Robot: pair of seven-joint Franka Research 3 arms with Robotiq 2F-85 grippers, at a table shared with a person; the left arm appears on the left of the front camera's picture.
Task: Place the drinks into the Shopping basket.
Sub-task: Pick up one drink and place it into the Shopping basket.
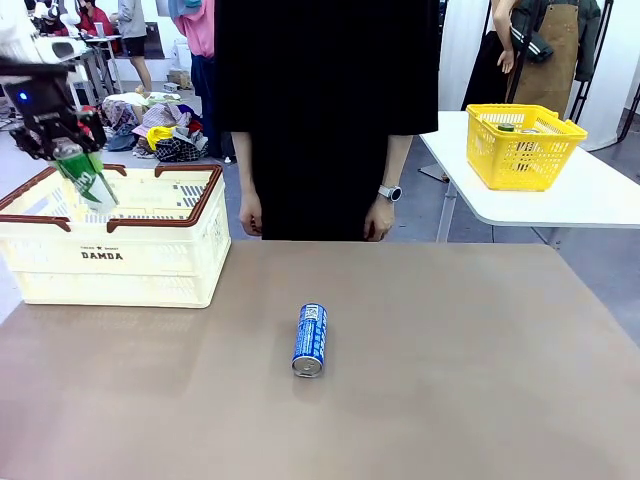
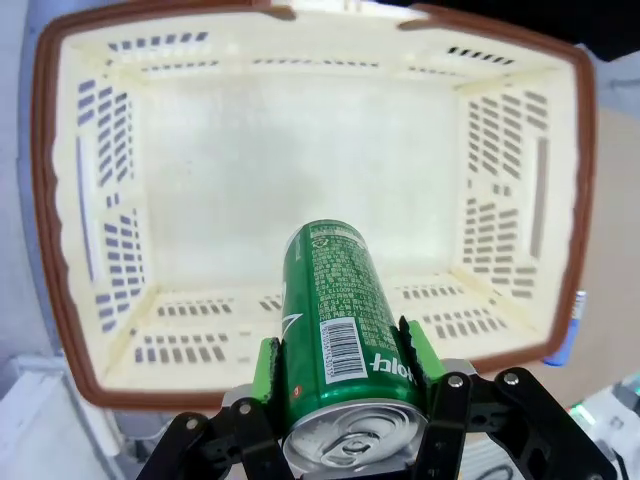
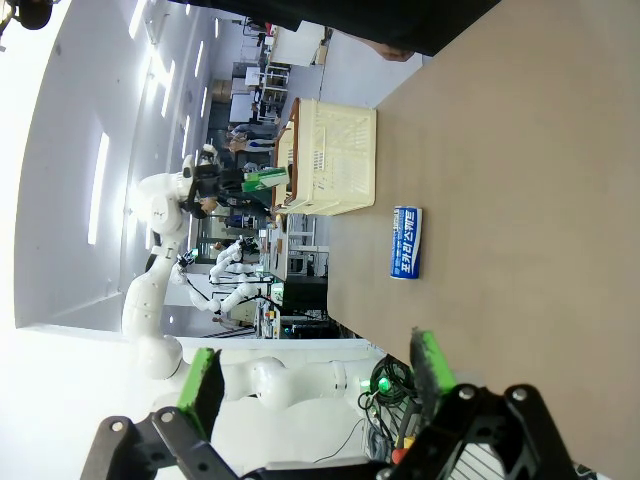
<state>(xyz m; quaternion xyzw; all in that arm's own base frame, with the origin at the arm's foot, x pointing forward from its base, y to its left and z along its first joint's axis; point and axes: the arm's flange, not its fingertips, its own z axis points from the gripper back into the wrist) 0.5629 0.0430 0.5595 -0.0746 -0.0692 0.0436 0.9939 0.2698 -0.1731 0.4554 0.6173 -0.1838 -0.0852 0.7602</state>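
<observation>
Left gripper: your left gripper (image 2: 344, 358) is clenched on the green can (image 2: 335, 300), over the basket (image 1: 120, 270) at its 9 o'clock end.
Blue can: the blue can (image 1: 310, 340) lies on its side on the table (image 1: 450, 350), at the basket's 4 o'clock.
Right gripper: your right gripper (image 3: 315, 370) has its fingers spread, holding nothing.

LEFT ARM RAISED, RIGHT IDLE: The robot's left arm (image 1: 18, 42) comes in high at the left edge of the front view. Its wrist is angled downward, and the left gripper (image 1: 72, 158) is clamped on a tilted green can (image 1: 88, 176). The left wrist camera shows both green pads (image 2: 268, 368) pressed against the can's sides near its silver top. The right gripper (image 3: 318, 375) hangs with its jaws spread wide — nothing between them — while the left arm's white links show bent in the distance.
</observation>
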